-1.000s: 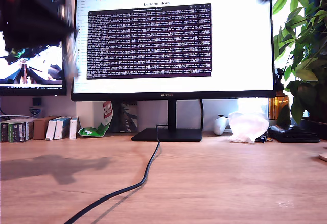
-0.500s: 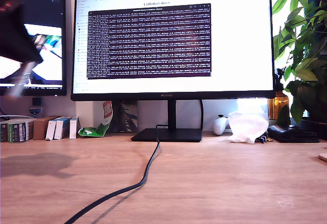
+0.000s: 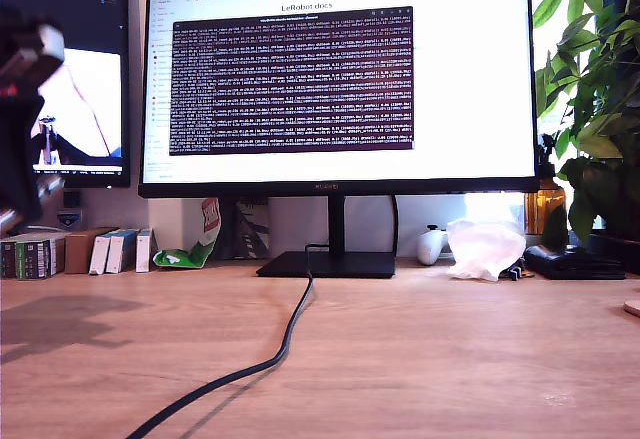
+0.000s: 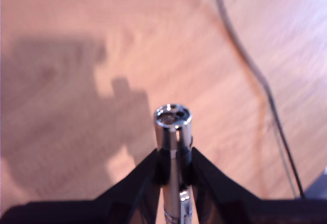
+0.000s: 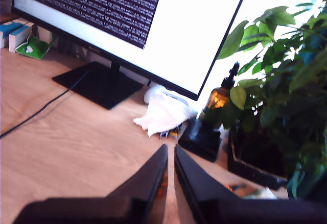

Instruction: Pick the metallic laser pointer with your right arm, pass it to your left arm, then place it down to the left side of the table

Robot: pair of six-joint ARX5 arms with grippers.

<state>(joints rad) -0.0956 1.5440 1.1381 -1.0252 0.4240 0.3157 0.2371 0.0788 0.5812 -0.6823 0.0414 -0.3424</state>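
Observation:
The metallic laser pointer (image 4: 173,127) is a slim silver cylinder. My first gripper (image 4: 174,155) is shut on its barrel, and its round end points down at the wood table (image 4: 76,40), well above the surface. In the exterior view my first arm (image 3: 20,129) is a dark blur at the exterior view's left edge, above the table (image 3: 450,359); the pointer cannot be made out there. My second gripper (image 5: 170,152) is shut with nothing between its fingers. It hangs over the table near the plant and is out of the exterior view.
A black cable (image 3: 285,344) runs from the monitor stand (image 3: 328,262) toward the front edge. Small boxes (image 3: 75,251) line the back at the exterior view's left. A crumpled white cloth (image 5: 163,114), an amber bottle (image 5: 218,99) and a leafy plant (image 5: 286,91) stand at the exterior view's right.
The blurred arm has dropped lower along the exterior view's left edge. The dark shape at that view's top right a second ago is gone.

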